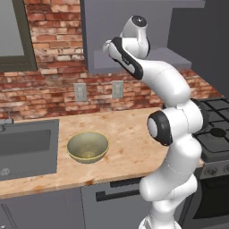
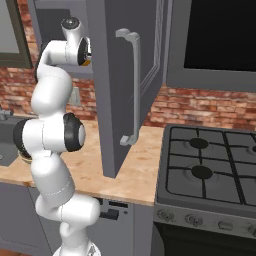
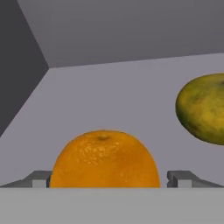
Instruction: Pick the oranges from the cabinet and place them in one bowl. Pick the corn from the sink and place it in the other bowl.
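Inside the grey cabinet, a bright orange fruit sits on the shelf floor, right in front of the hand. My gripper is open, and the orange lies between its two fingertips, which flank its sides. The yellow-green orange rests further back to the right. In the left base view the arm reaches up into the cabinet. One olive-tan bowl stands on the wooden counter beside the sink. The corn and the other bowl are out of view.
The cabinet's open door with its long handle hangs out over the counter, right of the arm. A gas stove adjoins the counter on the right. A brick wall with outlets runs behind.
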Tool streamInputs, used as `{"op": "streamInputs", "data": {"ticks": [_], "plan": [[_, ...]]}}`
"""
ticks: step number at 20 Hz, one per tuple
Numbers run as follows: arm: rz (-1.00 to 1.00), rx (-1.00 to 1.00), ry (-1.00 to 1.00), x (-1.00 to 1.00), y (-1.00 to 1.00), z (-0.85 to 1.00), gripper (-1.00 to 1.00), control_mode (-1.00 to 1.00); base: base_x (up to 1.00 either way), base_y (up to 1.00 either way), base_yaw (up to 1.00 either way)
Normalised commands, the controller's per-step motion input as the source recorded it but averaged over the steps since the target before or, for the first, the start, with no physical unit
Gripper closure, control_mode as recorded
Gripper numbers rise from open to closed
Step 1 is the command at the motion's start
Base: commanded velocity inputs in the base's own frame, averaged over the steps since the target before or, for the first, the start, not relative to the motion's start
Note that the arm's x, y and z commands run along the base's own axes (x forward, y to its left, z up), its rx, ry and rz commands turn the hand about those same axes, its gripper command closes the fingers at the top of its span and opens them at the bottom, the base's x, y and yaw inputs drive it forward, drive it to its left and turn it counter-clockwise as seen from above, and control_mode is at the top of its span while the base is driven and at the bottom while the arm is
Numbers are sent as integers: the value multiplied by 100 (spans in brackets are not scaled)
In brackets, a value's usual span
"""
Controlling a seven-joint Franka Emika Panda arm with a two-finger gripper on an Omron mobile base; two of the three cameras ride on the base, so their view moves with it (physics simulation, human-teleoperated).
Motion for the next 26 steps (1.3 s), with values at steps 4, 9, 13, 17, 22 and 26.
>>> {"op": "streamInputs", "data": {"ticks": [4, 9, 13, 17, 22, 26], "plan": [[0, 0, 3, 2, 0, 0, -100, -100, 0, 0, 0], [0, 0, 0, 0, 0, 0, -100, -100, 0, 0, 0], [0, 0, 0, 0, 0, 0, -100, -100, 0, 0, 0], [0, 2, 0, 0, 0, -7, -100, -100, 0, 0, 0], [0, 4, 0, 0, 0, -13, -100, -100, 0, 0, 0], [0, 1, 0, 0, 0, -4, -100, -100, 0, 0, 0]]}}
